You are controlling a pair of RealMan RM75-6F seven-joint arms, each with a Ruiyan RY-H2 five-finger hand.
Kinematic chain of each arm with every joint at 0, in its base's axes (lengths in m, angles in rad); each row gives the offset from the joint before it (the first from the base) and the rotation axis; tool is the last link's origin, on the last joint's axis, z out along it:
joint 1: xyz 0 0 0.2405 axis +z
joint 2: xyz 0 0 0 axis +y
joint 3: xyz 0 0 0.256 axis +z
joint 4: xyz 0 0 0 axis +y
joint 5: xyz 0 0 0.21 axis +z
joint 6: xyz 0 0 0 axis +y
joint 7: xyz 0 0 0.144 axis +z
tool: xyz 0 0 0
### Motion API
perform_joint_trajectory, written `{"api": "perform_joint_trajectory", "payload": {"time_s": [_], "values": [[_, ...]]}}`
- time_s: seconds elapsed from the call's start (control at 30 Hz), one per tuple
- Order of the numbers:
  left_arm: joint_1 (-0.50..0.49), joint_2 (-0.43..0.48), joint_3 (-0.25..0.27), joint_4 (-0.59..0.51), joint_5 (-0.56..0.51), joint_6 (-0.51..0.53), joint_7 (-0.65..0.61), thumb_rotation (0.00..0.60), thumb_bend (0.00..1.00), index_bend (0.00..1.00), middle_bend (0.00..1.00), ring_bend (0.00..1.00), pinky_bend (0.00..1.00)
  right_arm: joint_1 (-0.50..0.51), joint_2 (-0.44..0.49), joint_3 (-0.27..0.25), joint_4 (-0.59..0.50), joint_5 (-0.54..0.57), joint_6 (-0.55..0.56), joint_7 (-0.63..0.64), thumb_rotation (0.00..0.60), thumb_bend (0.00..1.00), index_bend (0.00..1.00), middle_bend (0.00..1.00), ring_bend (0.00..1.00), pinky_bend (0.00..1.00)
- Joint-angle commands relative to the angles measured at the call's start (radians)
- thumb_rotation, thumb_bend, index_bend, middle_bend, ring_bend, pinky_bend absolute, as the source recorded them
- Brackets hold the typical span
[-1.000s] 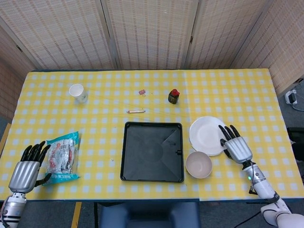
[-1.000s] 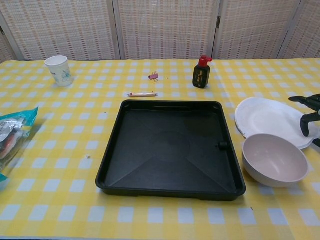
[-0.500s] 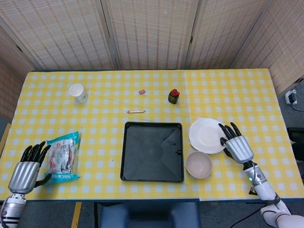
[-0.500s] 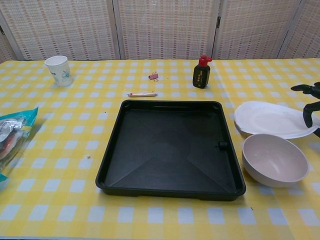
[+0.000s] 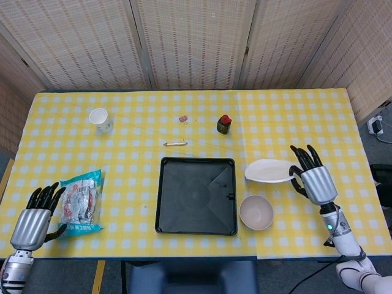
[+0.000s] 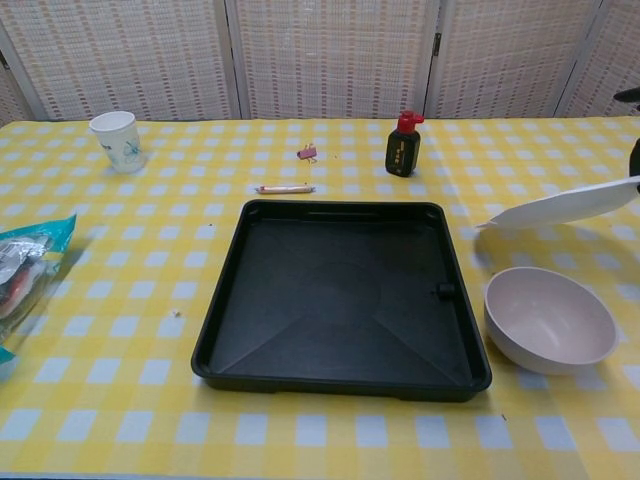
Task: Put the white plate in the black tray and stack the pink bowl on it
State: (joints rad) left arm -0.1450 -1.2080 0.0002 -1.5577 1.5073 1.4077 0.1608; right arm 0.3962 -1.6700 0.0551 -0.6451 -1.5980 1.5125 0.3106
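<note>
The right hand (image 5: 317, 179) grips the white plate (image 5: 271, 171), tilted above the table right of the black tray (image 5: 196, 195); the pink bowl (image 5: 256, 212) sits beside it; the left hand (image 5: 33, 219) is empty, fingers apart; no writing is legible

Both views are bright and evenly lit from overhead. Focus is sharp throughout. Shadows on the desk (image 6: 300, 140) are soft and short. The black tray (image 6: 340, 295) shows faint sheen.
</note>
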Motion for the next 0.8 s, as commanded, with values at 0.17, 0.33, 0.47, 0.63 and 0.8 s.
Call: {"api": "perform_joint_trajectory", "payload": {"time_s": [0.17, 0.33, 0.47, 0.63, 0.8], "values": [[0.001, 0.003, -0.001, -0.001, 0.001, 0.002, -0.006, 0.600, 0.27, 0.00, 0.00, 0.03, 0.01, 0.018, 0.084, 0.041, -0.183, -0.014, 0.085, -0.061, 0.600, 0.50, 0.65, 0.10, 0.13, 0.04], [0.001, 0.006, -0.002, -0.002, 0.002, 0.004, -0.011, 0.600, 0.27, 0.00, 0.00, 0.03, 0.01, 0.034, 0.113, 0.055, -0.294, -0.042, 0.128, -0.097, 0.600, 0.50, 0.65, 0.10, 0.13, 0.04], [0.001, 0.007, -0.003, -0.002, 0.002, 0.004, -0.014, 0.600, 0.27, 0.00, 0.00, 0.03, 0.01, 0.063, 0.118, 0.047, -0.380, -0.079, 0.113, -0.127, 0.600, 0.50, 0.65, 0.10, 0.13, 0.04], [0.006, 0.015, -0.007, -0.004, 0.005, 0.019, -0.024, 0.600, 0.27, 0.00, 0.00, 0.03, 0.01, 0.117, 0.087, 0.038, -0.410, -0.136, 0.079, -0.214, 0.600, 0.50, 0.65, 0.10, 0.13, 0.04], [0.009, 0.023, -0.009, -0.008, 0.005, 0.025, -0.033, 0.600, 0.27, 0.00, 0.00, 0.03, 0.01, 0.180, 0.055, 0.039, -0.429, -0.161, 0.007, -0.269, 0.600, 0.50, 0.65, 0.10, 0.12, 0.04]]}}
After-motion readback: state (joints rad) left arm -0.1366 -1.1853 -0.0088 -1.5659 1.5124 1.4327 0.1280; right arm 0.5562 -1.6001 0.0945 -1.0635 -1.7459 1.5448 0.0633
